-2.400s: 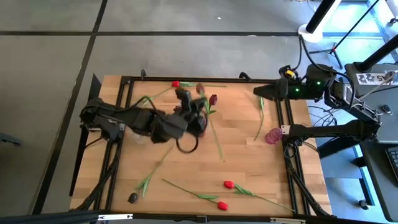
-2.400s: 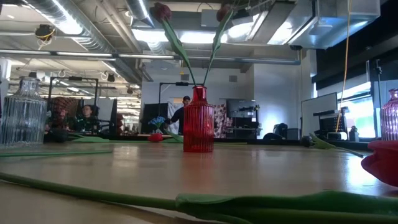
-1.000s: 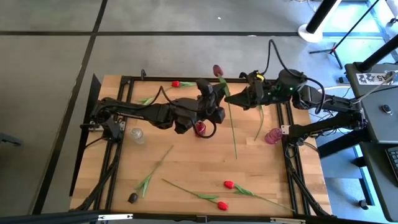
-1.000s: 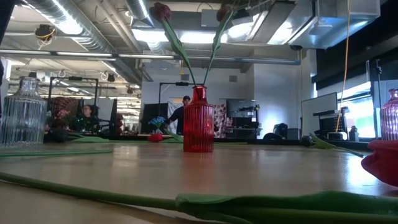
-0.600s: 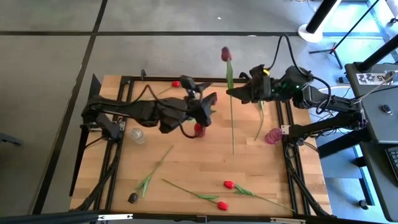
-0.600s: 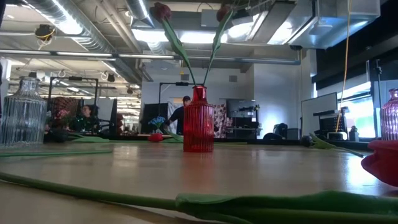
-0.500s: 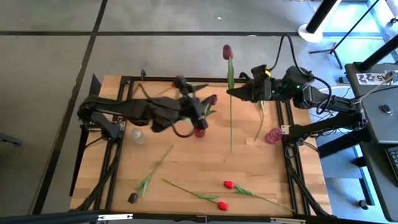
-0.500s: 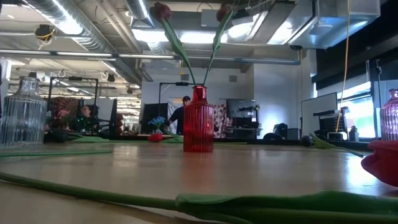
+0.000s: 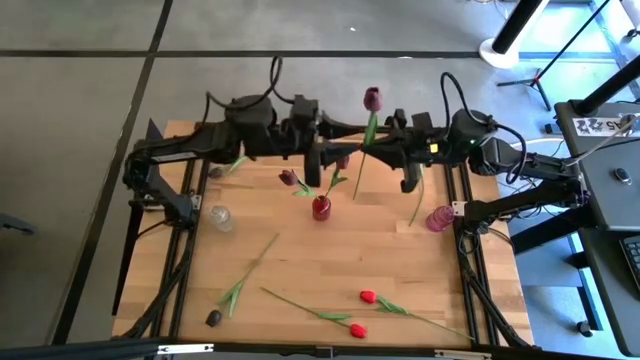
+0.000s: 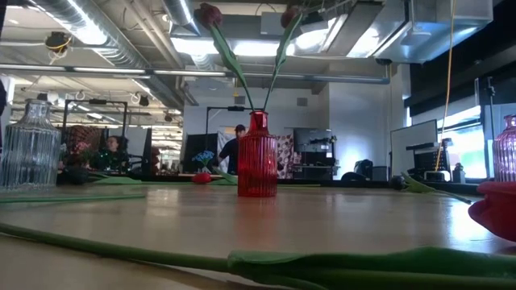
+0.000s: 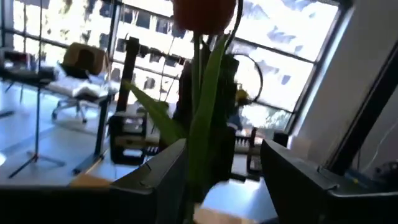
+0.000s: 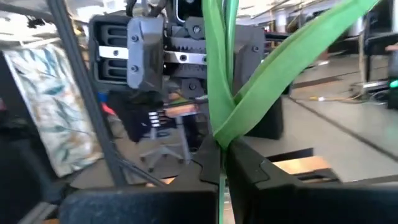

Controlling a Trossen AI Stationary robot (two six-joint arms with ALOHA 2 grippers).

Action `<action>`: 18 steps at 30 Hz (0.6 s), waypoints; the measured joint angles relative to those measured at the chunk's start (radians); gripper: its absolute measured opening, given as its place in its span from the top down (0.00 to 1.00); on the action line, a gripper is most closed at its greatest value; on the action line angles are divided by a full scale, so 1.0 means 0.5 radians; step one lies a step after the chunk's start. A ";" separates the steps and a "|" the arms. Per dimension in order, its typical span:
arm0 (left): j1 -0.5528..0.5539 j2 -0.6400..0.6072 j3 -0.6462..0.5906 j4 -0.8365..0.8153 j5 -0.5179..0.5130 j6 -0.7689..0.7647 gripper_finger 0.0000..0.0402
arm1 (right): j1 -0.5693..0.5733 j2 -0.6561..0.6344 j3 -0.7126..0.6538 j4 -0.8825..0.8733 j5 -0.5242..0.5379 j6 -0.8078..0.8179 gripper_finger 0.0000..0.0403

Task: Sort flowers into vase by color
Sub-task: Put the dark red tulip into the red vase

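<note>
wooden table (image 9: 300, 260) fills the lower middle of the high view, framed by a black rail, and both arms reach in over its far edge. the left arm stretches along that far edge toward the middle, and the left gripper (image 9: 318, 152) hangs above the boards with its fingers (image 11: 155, 180) about half open and nothing between them; in its own wrist view a tulip stem and an orange-red bud stand just ahead of the gap, not pinched. the right arm comes in from the far right corner, and the right gripper (image 9: 385, 152) is clamped tight on the stem of a maroon tulip (image 9: 372, 98), which it carries upright in the air over the far edge, bud on top, stem and leaves (image 12: 224, 81) trailing down past the fingers.

a red vase (image 9: 321, 207) stands a little beyond the table's middle, just nearside of the left gripper, with two dark tulips in it; the low view shows the vase (image 10: 257, 157) ribbed and upright, the two stems leaning apart. a clear glass vase (image 9: 220, 217) stands toward the left edge, and a pink vase (image 9: 438, 218) sits at the right edge.

loose flowers lie flat on the boards: two red tulips (image 9: 357, 328) near the near edge, one near-black tulip (image 9: 214, 318) at the near left corner, and a green stem (image 9: 417, 205) beside the right edge.
</note>
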 joint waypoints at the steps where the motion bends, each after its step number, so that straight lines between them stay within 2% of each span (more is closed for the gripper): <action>1: 0.011 0.021 0.000 0.032 0.042 -0.006 0.51 | 0.000 0.002 0.000 -0.001 0.031 -0.043 0.99; 4: 0.021 0.058 -0.004 0.109 0.111 0.018 0.51 | 0.002 0.002 0.000 0.000 0.068 -0.146 0.98; 8: 0.030 0.054 0.001 0.106 -0.066 0.075 0.51 | 0.002 0.002 0.000 0.007 0.111 -0.247 0.98; 12: 0.030 0.064 -0.002 0.077 -0.081 0.161 0.51 | 0.002 0.002 0.000 -0.001 0.191 -0.257 0.99; 18: 0.033 0.122 -0.001 0.142 -0.137 0.360 0.51 | 0.002 0.017 0.002 0.064 0.203 -0.315 0.97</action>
